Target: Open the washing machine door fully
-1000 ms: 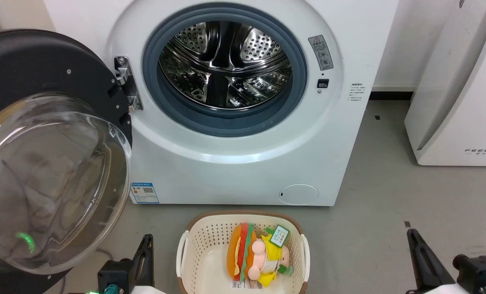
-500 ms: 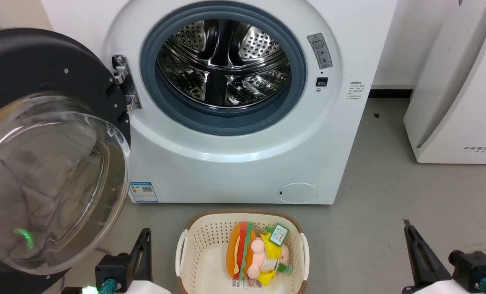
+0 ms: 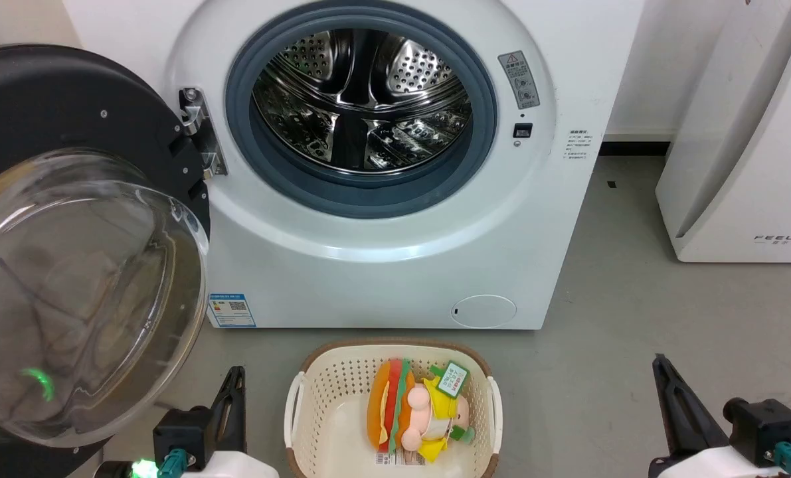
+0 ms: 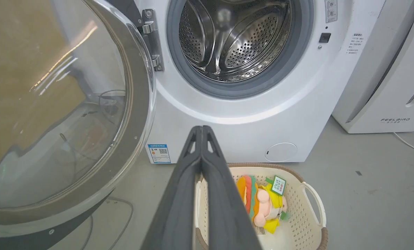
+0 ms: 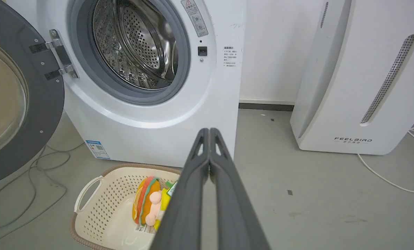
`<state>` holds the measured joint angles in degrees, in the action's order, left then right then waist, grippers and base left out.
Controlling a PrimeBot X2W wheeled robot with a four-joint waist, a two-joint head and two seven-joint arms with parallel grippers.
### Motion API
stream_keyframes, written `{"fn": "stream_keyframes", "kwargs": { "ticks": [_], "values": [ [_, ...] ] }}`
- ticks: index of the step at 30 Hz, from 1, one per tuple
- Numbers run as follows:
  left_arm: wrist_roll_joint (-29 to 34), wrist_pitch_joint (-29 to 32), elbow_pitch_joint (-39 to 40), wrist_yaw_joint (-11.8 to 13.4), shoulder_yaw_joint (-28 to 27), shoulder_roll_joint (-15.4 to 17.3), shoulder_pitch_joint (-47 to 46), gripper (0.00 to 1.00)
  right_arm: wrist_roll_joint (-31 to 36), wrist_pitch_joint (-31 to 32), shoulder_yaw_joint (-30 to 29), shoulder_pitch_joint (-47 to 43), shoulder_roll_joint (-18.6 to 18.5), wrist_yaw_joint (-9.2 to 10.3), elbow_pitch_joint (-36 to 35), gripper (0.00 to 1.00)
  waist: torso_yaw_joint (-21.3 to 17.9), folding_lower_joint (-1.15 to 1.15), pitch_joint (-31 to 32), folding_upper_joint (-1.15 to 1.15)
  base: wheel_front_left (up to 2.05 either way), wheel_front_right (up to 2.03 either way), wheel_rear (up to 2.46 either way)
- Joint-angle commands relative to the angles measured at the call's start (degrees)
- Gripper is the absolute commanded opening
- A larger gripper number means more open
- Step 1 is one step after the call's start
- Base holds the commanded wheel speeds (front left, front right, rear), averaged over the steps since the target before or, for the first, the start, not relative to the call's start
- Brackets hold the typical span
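Now, from the head: left gripper [image 3: 236,382] low down, seen side-on, touching nothing. Up and left of it, door [image 3: 70,99] standing wide open on its hinge, glass bowl bulging toward the camera, apart from the fingers. Just right of it, basket [image 3: 300,392] with a toy [image 3: 408,418] inside. Beyond, washer [image 3: 382,265], drum [image 3: 362,99] in plain view. Right gripper [image 3: 664,378] far right, well apart from all of these.

From the left wrist: left gripper [image 4: 201,130], 2 fingers meeting at the tips, closed on nothing. Door [image 4: 139,111] left of them, washer [image 4: 248,132] straight ahead, basket [image 4: 313,198] below and right of the tips.

From the right wrist: right gripper [image 5: 209,132], 2 fingers likewise pressed together, empty. Washer [image 5: 151,139] ahead and left, door [image 5: 47,104] further left, basket [image 5: 99,194] low left, white appliance [image 5: 349,86] to the right.
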<state>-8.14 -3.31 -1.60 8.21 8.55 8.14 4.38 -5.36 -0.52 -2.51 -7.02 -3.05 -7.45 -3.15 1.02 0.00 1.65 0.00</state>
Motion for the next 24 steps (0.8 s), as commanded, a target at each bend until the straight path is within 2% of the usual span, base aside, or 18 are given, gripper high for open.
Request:
{"fn": "stream_keyframes", "kwargs": {
  "ticks": [1,24],
  "values": [
    [0.66,0.19,0.29,-0.41,-0.41,-0.28,-1.13,0.0,0.55,0.19,0.17,1.24,0.08,-0.02,0.18,0.0,-0.02,0.0,-0.04,0.0,0.0,0.0,0.0],
    [3.11,1.21,0.72,-2.97,-3.08,-1.91,-2.2,0.0,2.13,0.3,0.94,3.13,0.11,-0.02,1.15,0.0,-0.35,0.0,-0.57,0.0,0.0,0.0,0.0]
  ]
}}
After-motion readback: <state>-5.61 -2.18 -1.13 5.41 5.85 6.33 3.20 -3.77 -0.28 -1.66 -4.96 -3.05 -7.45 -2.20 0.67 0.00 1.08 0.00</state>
